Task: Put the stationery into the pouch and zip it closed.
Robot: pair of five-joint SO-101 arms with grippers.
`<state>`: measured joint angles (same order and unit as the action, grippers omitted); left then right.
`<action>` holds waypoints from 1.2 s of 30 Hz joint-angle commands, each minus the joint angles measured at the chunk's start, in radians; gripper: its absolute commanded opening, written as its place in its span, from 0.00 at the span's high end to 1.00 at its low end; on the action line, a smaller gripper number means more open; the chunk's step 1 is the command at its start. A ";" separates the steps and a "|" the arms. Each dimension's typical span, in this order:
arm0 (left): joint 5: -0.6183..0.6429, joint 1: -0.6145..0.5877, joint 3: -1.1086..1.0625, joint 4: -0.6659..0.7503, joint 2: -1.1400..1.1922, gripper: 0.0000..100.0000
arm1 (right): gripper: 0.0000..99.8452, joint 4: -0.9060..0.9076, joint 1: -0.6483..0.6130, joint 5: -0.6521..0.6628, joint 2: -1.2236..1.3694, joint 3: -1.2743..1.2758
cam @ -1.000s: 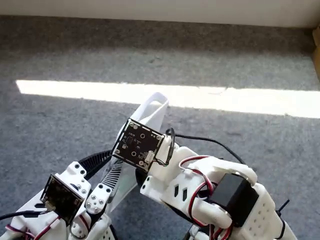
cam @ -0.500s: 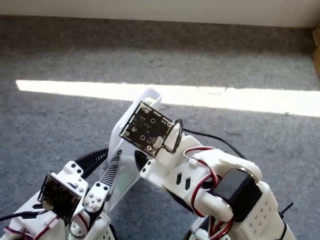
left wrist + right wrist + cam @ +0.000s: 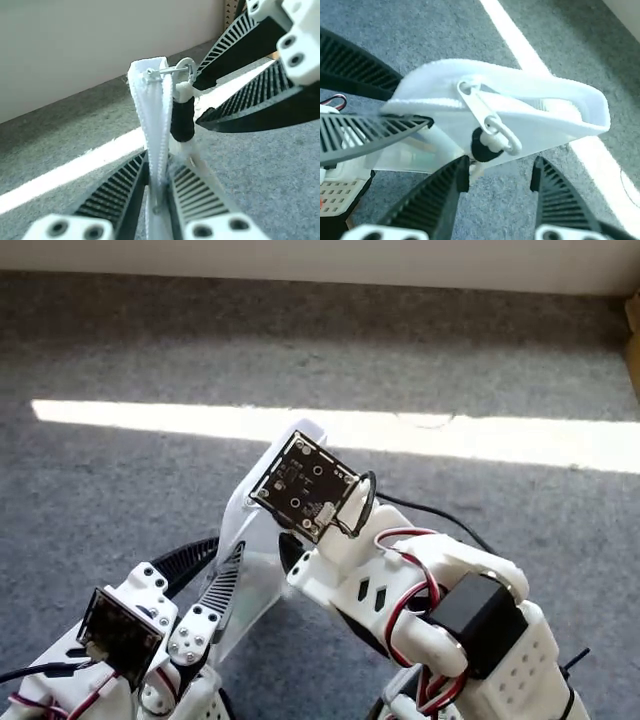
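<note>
My left gripper (image 3: pixel 157 200) is shut on the edge of the white pouch (image 3: pixel 152 100) and holds it upright above the grey carpet. A metal zipper pull (image 3: pixel 485 117) with a ring and a black bead (image 3: pixel 482 145) hangs at the pouch's (image 3: pixel 545 115) top end. Just below the pull, my right gripper (image 3: pixel 500 172) is open, its ribbed black fingers (image 3: pixel 440 195) on either side of the bead. From above, the right wrist's camera board (image 3: pixel 305 485) covers part of the pouch (image 3: pixel 250 535). The left gripper (image 3: pixel 232 580) sits lower, beside it.
Grey carpet (image 3: pixel 120 500) covers the whole floor, crossed by a bright strip of sunlight (image 3: pixel 520 445). A pale wall (image 3: pixel 320 258) runs along the far edge. A brown object (image 3: pixel 633 330) shows at the right edge.
The right arm has risen and pushed farther along the pouch's top. Its camera board now hides more of the pouch's upper end. The left arm has hardly moved.
</note>
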<state>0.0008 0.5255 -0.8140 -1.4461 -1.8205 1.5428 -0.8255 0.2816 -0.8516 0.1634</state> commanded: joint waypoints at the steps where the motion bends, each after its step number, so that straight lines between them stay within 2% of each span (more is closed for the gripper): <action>1: 0.000 -0.010 0.051 0.005 -0.001 1.00 | 0.81 -0.025 0.008 -0.006 -0.008 -0.041; 7: 0.000 -0.010 0.051 0.003 -0.001 1.00 | 0.81 0.016 -0.058 -0.006 -0.008 -0.048; 15: 0.000 -0.010 0.051 0.002 -0.001 1.00 | 0.81 -0.133 -0.054 -0.006 -0.008 0.024; 24: -0.002 -0.012 0.051 0.000 -0.001 1.00 | 0.81 -0.145 -0.058 -0.006 -0.008 0.047; 33: -0.002 -0.012 0.051 -0.002 -0.001 1.00 | 0.99 -0.180 -0.033 0.000 -0.008 0.039; 36: -0.002 -0.012 0.054 0.002 -0.001 1.00 | 0.99 -0.179 0.016 0.000 -0.008 0.039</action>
<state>0.0008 0.5240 -0.8140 -1.4461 -1.8205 1.3848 -0.8516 0.2816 -0.8516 0.2110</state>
